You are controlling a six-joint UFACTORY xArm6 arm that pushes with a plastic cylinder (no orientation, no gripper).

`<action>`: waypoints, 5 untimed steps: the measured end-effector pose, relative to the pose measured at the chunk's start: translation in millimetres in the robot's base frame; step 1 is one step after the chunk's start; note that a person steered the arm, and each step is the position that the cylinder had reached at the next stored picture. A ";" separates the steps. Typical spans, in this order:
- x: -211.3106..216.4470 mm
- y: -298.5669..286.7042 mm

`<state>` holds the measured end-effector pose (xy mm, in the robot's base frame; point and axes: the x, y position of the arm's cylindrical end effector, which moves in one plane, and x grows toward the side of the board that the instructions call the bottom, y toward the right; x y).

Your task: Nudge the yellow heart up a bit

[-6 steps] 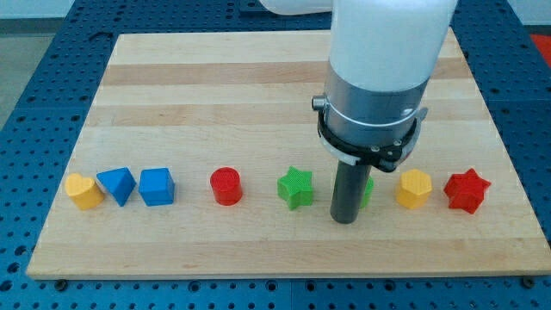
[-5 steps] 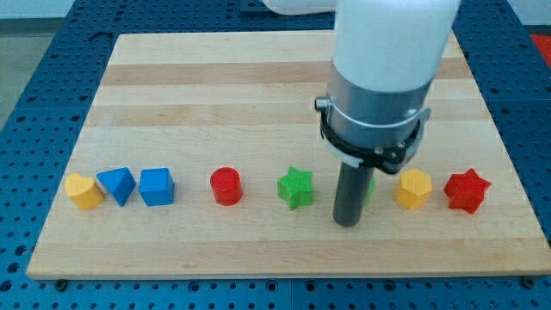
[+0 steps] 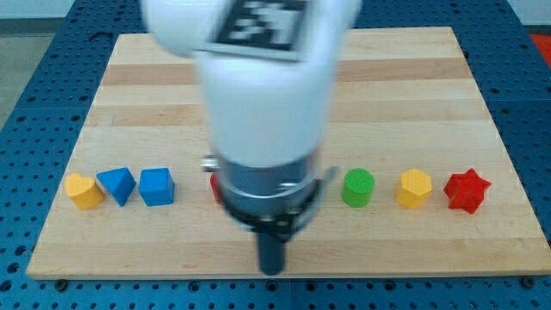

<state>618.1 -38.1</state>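
Camera view: the wooden board (image 3: pixel 155 95) lies on a blue perforated table (image 3: pixel 34 103), with a row of blocks across its lower part. The arm (image 3: pixel 263 95) is blurred and fills the middle of the view, and it ends in a plain rod, so there are no jaws to be wide or narrow and it holds nothing.

Taking the blue cube (image 3: pixel 157 186) as landmark: the yellow heart (image 3: pixel 83 191) sits well to its left, at the left end of the row, near the board's left edge. The blue triangle (image 3: pixel 116 185) lies between the heart and the cube, just beside both. To the cube's right, a red block (image 3: pixel 213 184) shows only as a sliver at the arm's edge; its shape cannot be made out. Farther right of the cube, past the arm, stand the green cylinder (image 3: pixel 358 188), the yellow hexagon (image 3: pixel 414 189) and the red star (image 3: pixel 466 191).

My tip (image 3: pixel 272 268) is right of the cube and below the row, near the board's bottom edge, well apart from the heart and touching no block.
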 end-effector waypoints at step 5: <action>-47.7 -215.5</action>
